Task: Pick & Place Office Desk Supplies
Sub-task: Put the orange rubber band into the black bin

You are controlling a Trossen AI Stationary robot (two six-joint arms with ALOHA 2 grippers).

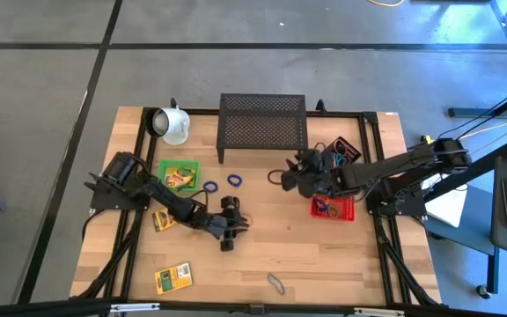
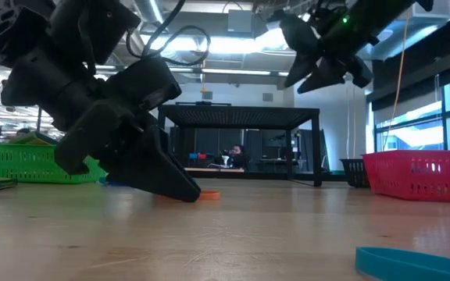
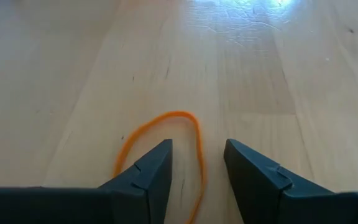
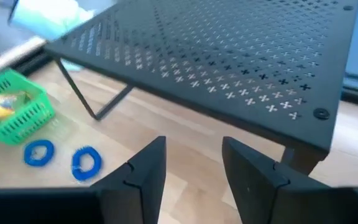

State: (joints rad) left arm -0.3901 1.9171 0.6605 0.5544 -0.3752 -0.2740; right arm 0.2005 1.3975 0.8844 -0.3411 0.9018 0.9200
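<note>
An orange rubber band (image 3: 166, 127) lies flat on the wooden table. My left gripper (image 3: 197, 152) is open and low over it, slanting down, with one strand of the loop between its fingers; in the low view its tips (image 2: 187, 191) are at the tabletop beside the band (image 2: 209, 195). My right gripper (image 4: 194, 146) is open and empty in the air near the black mesh rack (image 4: 229, 56), left of the red basket (image 1: 333, 209). Two blue bands (image 4: 39, 152) (image 4: 86, 162) lie near the green basket (image 1: 179, 173). My left gripper stands with one finger on either side of the orange band's strand (image 3: 201, 155), coming slanting from above. The band lies flat and slack on the table. Whether a finger touches the band, I cannot tell.
A white mug (image 1: 172, 123) lies at the far left. A black basket (image 1: 341, 150) sits beyond the red one. Two crayon boxes (image 1: 173, 278) (image 1: 163, 219) lie at the near left. A teal band (image 1: 276, 283) lies near the front edge.
</note>
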